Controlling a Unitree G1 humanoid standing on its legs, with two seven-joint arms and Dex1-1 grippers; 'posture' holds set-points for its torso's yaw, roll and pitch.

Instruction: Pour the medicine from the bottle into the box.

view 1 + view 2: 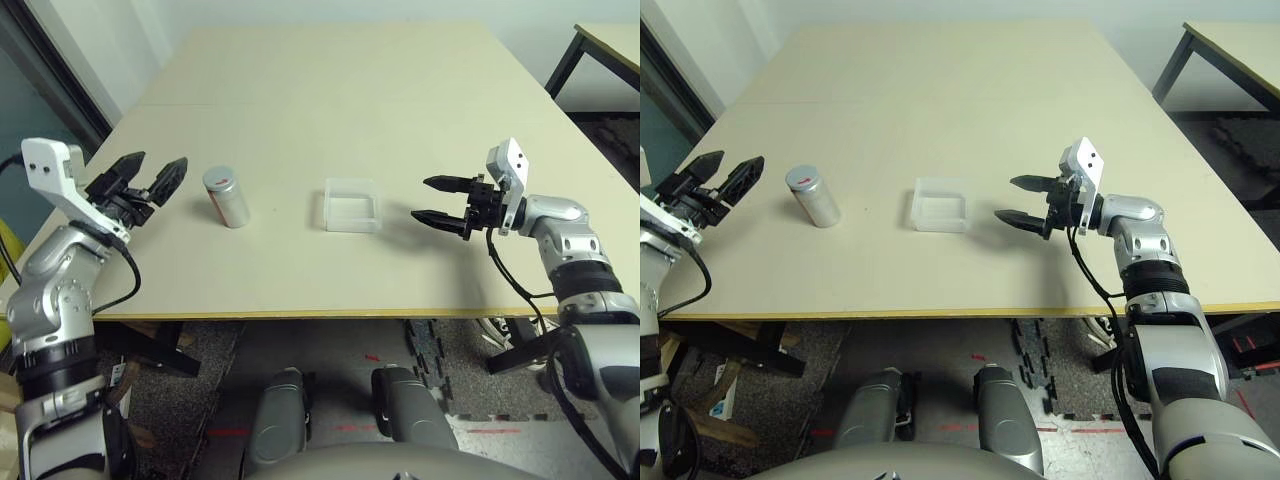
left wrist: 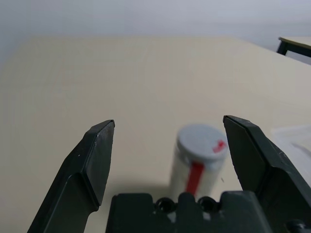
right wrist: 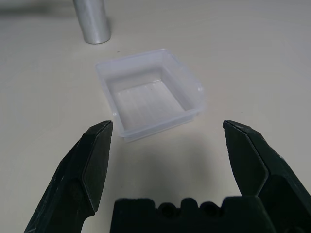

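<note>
Bottle label red-and-white, unreadable

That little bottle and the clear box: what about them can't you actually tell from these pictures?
- Bottle: its grey top hides the inside in both head views, so any medicine is out of sight.
- Bottle label: too small to read in the head views; blurred in the left wrist view, with the gripper base covering the bottle's foot.
- Box: looks empty in the right wrist view, but a tiny speck could be missed.

- Pale beige table, seam running across far half.
- Upright on it: capped silver-grey bottle.
- Beside it, apart: clear plastic box.
</note>
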